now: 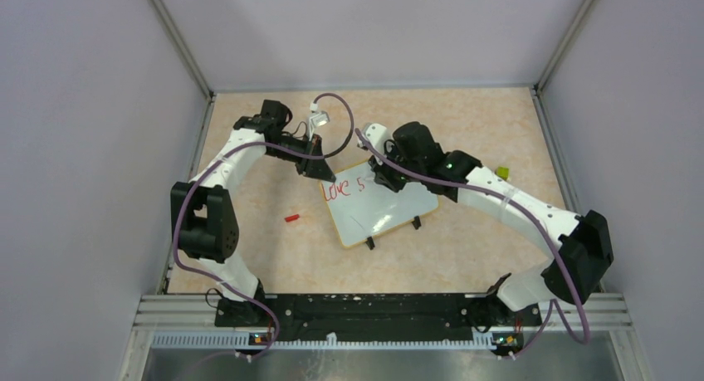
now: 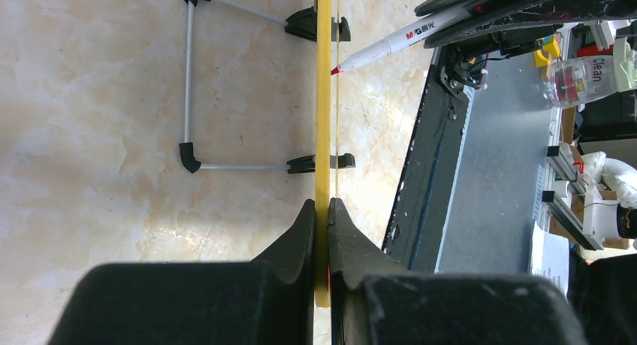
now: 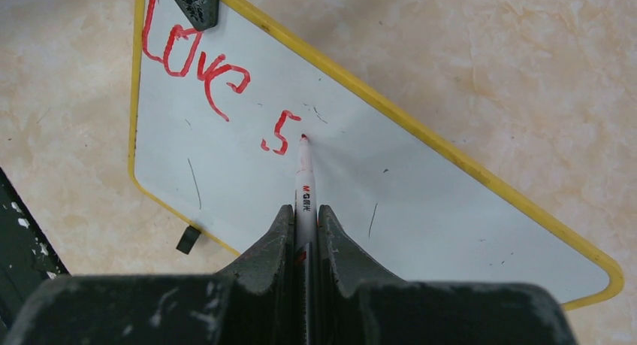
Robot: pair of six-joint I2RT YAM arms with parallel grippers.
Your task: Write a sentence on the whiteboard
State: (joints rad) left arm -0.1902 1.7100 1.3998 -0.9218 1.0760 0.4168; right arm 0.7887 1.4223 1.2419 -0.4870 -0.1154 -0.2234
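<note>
Beige table [image 1: 274,256]; whiteboard [image 1: 390,211] lengthwise left-right, skewed; marker [image 3: 304,180] tip on it.

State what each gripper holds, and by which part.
The left gripper clamps the whiteboard by its yellow rim; the right gripper grips the marker by its barrel.

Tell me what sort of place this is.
Probably a robotics lab test cell: plain grey panels wall in a marble-patterned tabletop, the left arm and right arm are mounted on a metal rail, and the left wrist view shows a bottle among clutter beyond.
</note>
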